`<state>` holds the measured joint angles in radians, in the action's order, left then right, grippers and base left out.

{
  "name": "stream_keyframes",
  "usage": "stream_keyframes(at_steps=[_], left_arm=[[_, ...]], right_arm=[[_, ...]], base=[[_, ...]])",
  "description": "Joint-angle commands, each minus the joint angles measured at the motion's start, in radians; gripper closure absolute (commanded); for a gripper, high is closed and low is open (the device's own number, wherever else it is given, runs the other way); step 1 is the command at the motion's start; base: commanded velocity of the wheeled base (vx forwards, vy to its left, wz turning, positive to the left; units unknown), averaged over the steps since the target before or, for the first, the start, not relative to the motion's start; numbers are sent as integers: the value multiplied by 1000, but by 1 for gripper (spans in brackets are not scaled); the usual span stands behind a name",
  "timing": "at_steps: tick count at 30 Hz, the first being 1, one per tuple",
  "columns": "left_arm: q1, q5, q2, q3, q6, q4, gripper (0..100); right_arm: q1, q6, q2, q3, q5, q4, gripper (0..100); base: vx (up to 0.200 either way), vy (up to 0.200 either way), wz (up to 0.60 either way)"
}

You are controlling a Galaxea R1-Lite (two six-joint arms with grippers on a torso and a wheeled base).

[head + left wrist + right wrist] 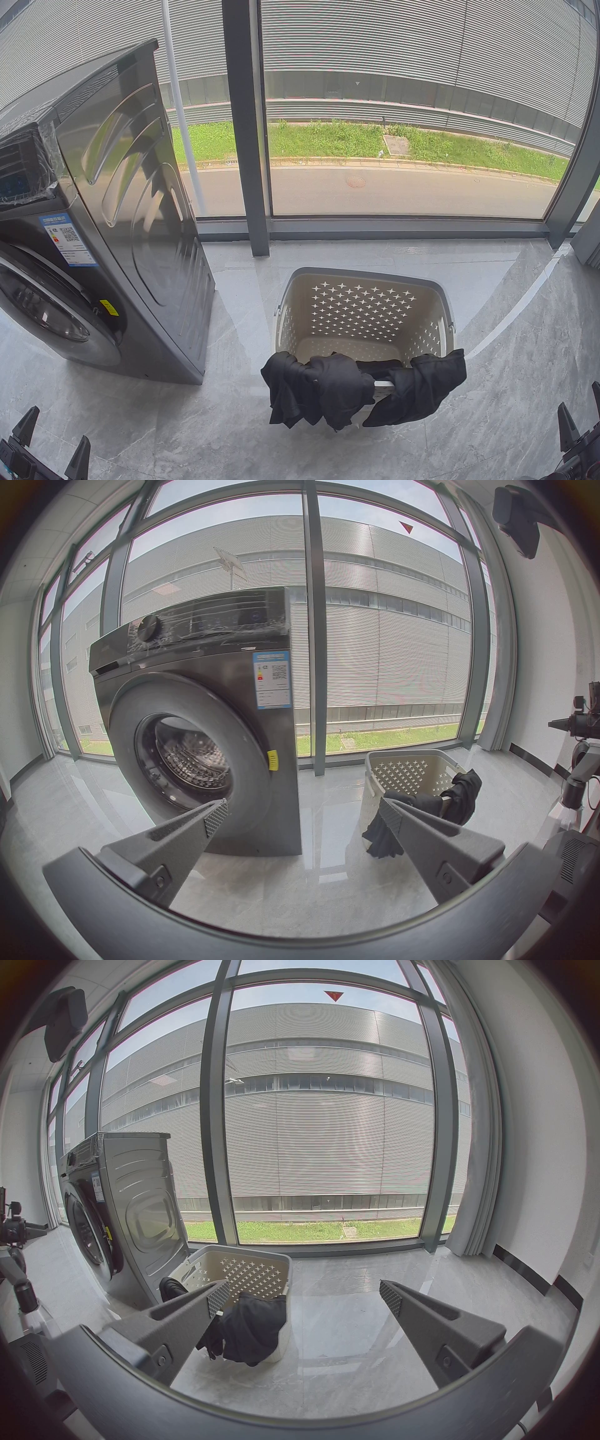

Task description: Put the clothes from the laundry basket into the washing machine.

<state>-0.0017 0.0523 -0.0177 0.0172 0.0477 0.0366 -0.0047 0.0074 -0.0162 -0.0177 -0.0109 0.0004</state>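
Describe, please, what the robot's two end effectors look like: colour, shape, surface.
Both look alike. The left end effector has two dark grey, wedge-shaped fingers that taper to a point. Each has a finely gridded pad on the inner face at the tip and a round hole near its base. The right end effector has the same build.

Basket top: laundry basket (365, 300) mouth faces up; far half unobstructed.
Basket near rim: black clothes (325, 387) draped across it.
Left of basket: narrow floor (240, 350) gap, then washing machine (137, 219) side wall.
Behind basket: window post (247, 156) and glass.
Right of basket: open floor.
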Motion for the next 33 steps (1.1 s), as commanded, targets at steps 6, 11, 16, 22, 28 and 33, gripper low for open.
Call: stream_keyframes(at_steps=[6,11,16,22,28,33], left_arm=[[2,0,18,-17,0,0,0],[0,0,18,-17,0,0,0],[0,0,18,-17,0,0,0],[0,0,18,-17,1,0,0],[0,0,18,-17,1,0,0],[0,0,18,-17,1,0,0]], right_arm=[[0,0,16,18,0,0,0],[-1,0,16,18,0,0,0],[-1,0,16,18,0,0,0],[-1,0,16,18,0,0,0],[-1,0,16,18,0,0,0],[-1,0,16,18,0,0,0]], base=[[0,200,0],[0,200,0],[0,200,0],[0,200,0],[0,200,0],[0,200,0]])
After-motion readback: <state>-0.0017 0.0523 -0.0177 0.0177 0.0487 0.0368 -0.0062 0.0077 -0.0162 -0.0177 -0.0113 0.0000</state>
